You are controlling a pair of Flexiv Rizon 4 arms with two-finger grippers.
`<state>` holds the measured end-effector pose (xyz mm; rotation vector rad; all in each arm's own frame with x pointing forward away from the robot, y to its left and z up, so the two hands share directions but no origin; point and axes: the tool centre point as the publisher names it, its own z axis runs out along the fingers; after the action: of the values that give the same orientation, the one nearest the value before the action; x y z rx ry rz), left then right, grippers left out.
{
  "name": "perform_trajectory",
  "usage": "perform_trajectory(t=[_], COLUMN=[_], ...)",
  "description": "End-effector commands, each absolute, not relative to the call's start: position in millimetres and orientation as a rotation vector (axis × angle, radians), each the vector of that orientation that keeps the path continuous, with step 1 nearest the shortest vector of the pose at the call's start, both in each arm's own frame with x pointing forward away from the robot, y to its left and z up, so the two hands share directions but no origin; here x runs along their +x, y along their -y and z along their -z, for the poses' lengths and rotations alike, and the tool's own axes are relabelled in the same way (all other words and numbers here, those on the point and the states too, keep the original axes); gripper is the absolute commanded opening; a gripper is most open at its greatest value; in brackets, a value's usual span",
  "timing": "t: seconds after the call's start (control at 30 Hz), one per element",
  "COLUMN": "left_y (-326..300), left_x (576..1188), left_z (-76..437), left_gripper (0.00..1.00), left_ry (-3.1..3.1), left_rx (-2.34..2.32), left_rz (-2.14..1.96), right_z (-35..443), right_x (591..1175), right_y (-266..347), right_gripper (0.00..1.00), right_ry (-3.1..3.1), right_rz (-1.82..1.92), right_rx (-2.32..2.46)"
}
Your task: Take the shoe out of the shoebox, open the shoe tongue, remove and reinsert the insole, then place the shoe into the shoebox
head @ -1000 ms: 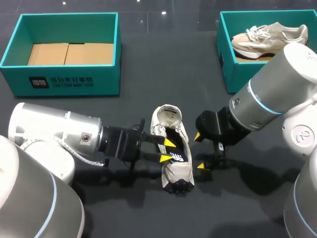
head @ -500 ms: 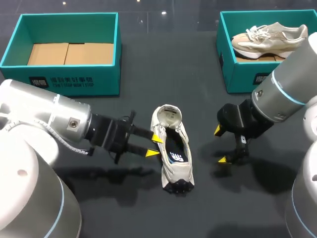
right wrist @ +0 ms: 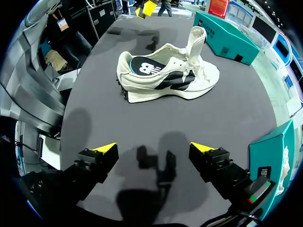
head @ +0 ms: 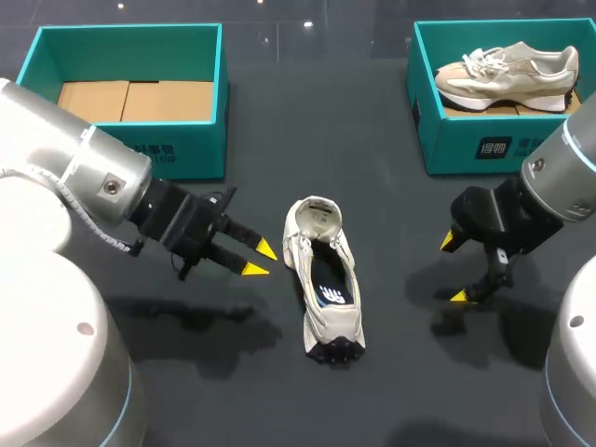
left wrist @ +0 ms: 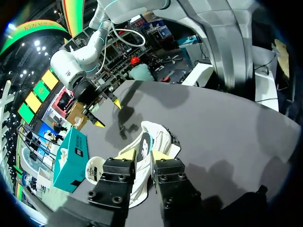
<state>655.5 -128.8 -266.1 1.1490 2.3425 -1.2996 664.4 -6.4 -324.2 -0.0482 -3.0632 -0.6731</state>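
Though seemingly done with tongue and insole, not yet boxed: shoe (head: 323,275) lying mid-worktop between left gripper (head: 259,259) and right gripper (head: 453,268), both spread, empty. Remaining: return to far-left box (head: 130,158).

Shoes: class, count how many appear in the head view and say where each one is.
2. The white shoe lies on the open table; the beige shoe sits in the right shoebox. The left shoebox shows only cardboard.
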Motion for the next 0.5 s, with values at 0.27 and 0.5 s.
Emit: perform_trajectory(t=[0.27,0.5], left_y=[102.6,96.5], left_x=[669.0,678.2], left_z=[240.7,242.7], left_gripper=[0.0,0.0], left_ry=[-2.503,-2.623], left_rx=[1.497,1.787], left_rz=[1.108,0.837], right_z=[319.0,315.2], right_x=[659.8,659.3], right_y=[9.6,17.9], right_gripper=[1.0,1.0], right_ry=[3.068,3.074], right_rz=[0.672,0.65], right_rx=[-0.048,-0.076])
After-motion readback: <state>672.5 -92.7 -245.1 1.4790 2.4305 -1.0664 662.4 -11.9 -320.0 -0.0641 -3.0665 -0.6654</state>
